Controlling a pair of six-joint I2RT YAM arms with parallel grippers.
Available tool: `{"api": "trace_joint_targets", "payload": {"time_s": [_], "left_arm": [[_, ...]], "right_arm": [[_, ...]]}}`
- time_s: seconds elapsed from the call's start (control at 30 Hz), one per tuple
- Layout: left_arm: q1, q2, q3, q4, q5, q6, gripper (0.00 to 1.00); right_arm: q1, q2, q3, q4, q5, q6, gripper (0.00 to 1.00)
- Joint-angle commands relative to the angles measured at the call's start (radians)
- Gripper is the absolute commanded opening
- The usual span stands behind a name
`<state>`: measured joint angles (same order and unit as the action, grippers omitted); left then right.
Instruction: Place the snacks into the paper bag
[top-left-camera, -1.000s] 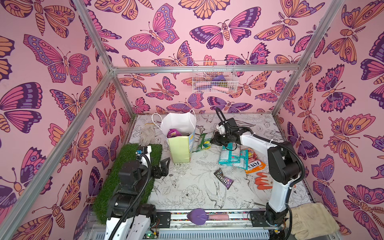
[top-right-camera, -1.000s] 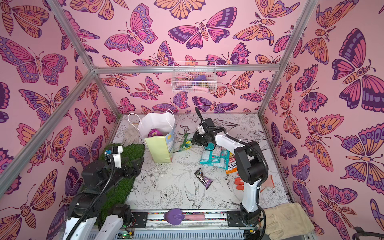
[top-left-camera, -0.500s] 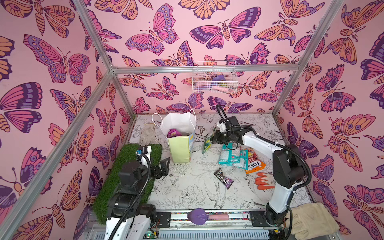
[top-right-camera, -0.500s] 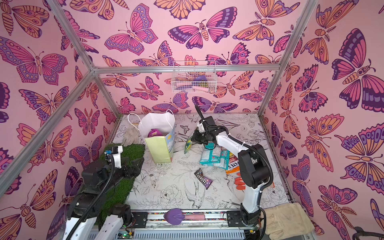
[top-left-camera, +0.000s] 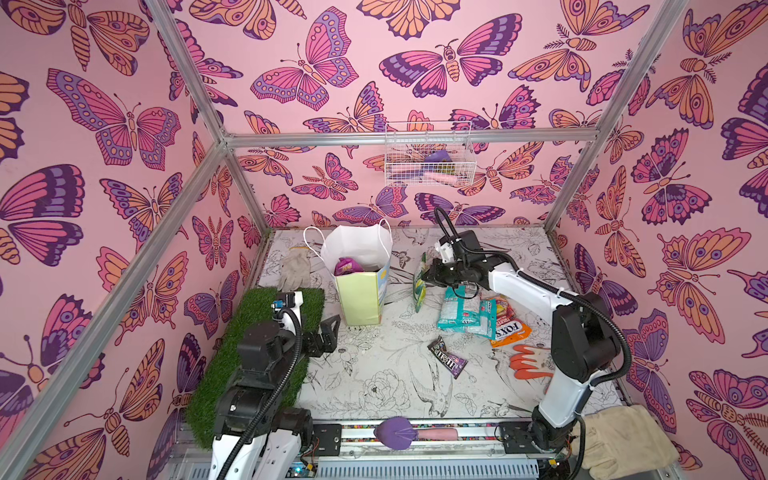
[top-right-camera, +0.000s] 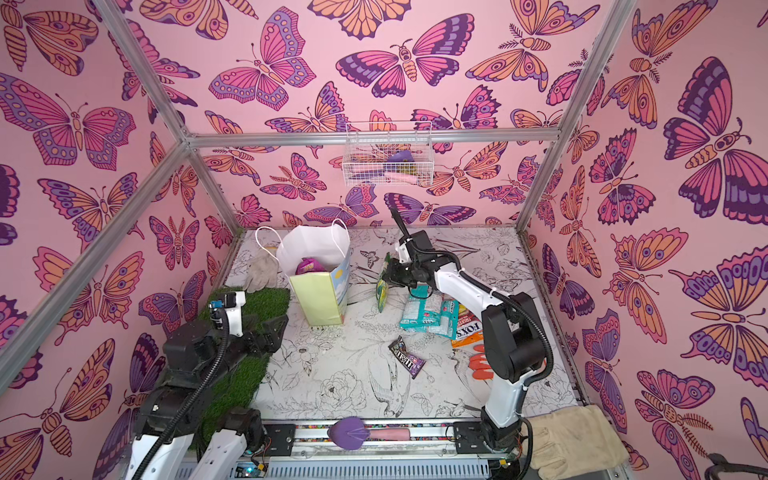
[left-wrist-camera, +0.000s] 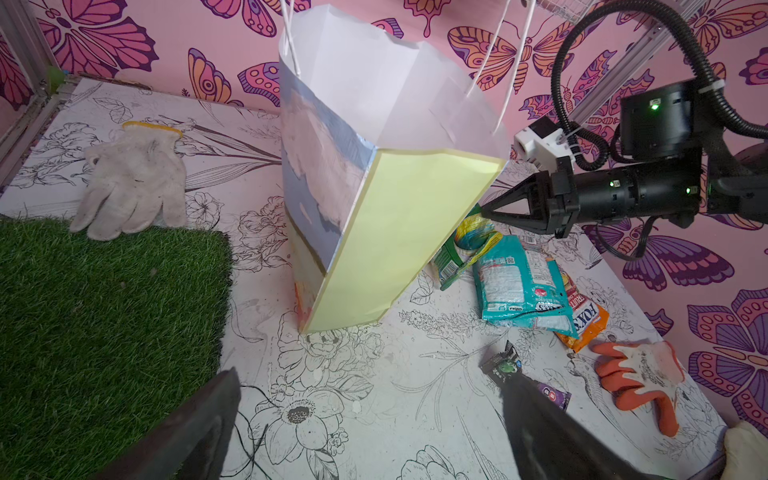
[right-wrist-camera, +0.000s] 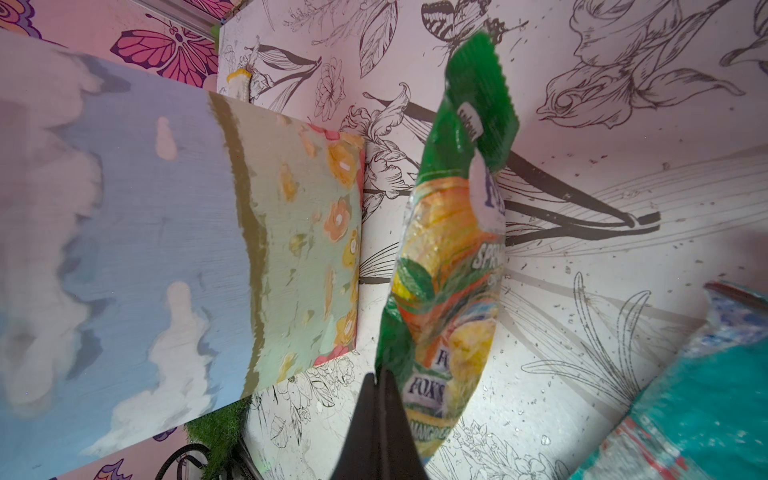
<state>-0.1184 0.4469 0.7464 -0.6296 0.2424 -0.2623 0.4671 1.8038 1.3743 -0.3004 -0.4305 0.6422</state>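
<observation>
The paper bag (top-left-camera: 359, 299) (top-right-camera: 320, 299) (left-wrist-camera: 399, 232) stands upright and open at the back left, with a purple pouch (top-left-camera: 348, 266) (top-right-camera: 309, 266) inside. My right gripper (top-left-camera: 430, 277) (top-right-camera: 386, 276) (left-wrist-camera: 484, 212) (right-wrist-camera: 380, 374) is shut on the edge of a green snack packet (top-left-camera: 419, 286) (top-right-camera: 381, 291) (right-wrist-camera: 453, 257), which hangs off the table just right of the bag. On the table lie teal packets (top-left-camera: 465, 311) (left-wrist-camera: 515, 282), an orange Fox's bag (top-left-camera: 511, 330) (left-wrist-camera: 586, 320) and a dark M&M's packet (top-left-camera: 446, 359) (left-wrist-camera: 511, 365). My left gripper (top-left-camera: 328, 332) (top-right-camera: 278, 328) (left-wrist-camera: 370, 376) hovers open and empty by the grass mat.
A grass mat (top-left-camera: 257, 332) covers the front left. A grey-white glove (top-left-camera: 295, 270) lies behind it, left of the bag. An orange-and-grey glove (top-left-camera: 530, 361) lies by the right arm's base. A white wire basket (top-left-camera: 428, 160) hangs on the back wall.
My right gripper has lifted the green packet off the table and carried it slightly right, away from the bag. The left arm has not moved.
</observation>
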Motion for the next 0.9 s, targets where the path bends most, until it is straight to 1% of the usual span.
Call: {"api": "trace_joint_targets", "payload": {"time_s": [0.0,0.3,0.43,0.47,0.5,0.53,0.57,0.6,0.77,0.87], "left_arm": [[-0.003,-0.002,-0.014,-0.015,-0.005,0.011,1.00],[-0.004,-0.002,-0.014,-0.016,-0.005,0.010,1.00],[-0.004,-0.005,-0.015,-0.016,-0.005,0.010,1.00],[-0.003,-0.005,-0.015,-0.015,-0.005,0.010,1.00],[-0.004,-0.004,-0.015,-0.016,-0.005,0.009,1.00],[-0.003,-0.004,-0.015,-0.016,-0.005,0.011,1.00],[-0.004,-0.004,-0.015,-0.015,-0.004,0.010,1.00],[-0.004,-0.004,-0.015,-0.016,-0.003,0.009,1.00],[-0.004,-0.005,-0.015,-0.016,-0.004,0.010,1.00],[-0.004,-0.005,-0.015,-0.016,-0.005,0.010,1.00]], "right_arm": [[0.011,-0.050,0.001,0.006,0.007,-0.021,0.00],[0.019,-0.076,0.002,-0.007,0.023,-0.033,0.00],[0.019,-0.075,0.005,-0.047,0.065,-0.048,0.00],[0.019,-0.073,0.007,-0.061,0.083,-0.050,0.02],[0.019,-0.071,0.009,-0.075,0.100,-0.056,0.10],[0.019,-0.071,0.013,-0.093,0.118,-0.063,0.23],[0.018,-0.070,0.017,-0.108,0.138,-0.068,0.40],[0.018,-0.066,0.021,-0.124,0.154,-0.074,0.50],[0.015,-0.057,0.028,-0.170,0.226,-0.085,0.69],[0.010,-0.039,0.034,-0.188,0.239,-0.080,0.77]]}}
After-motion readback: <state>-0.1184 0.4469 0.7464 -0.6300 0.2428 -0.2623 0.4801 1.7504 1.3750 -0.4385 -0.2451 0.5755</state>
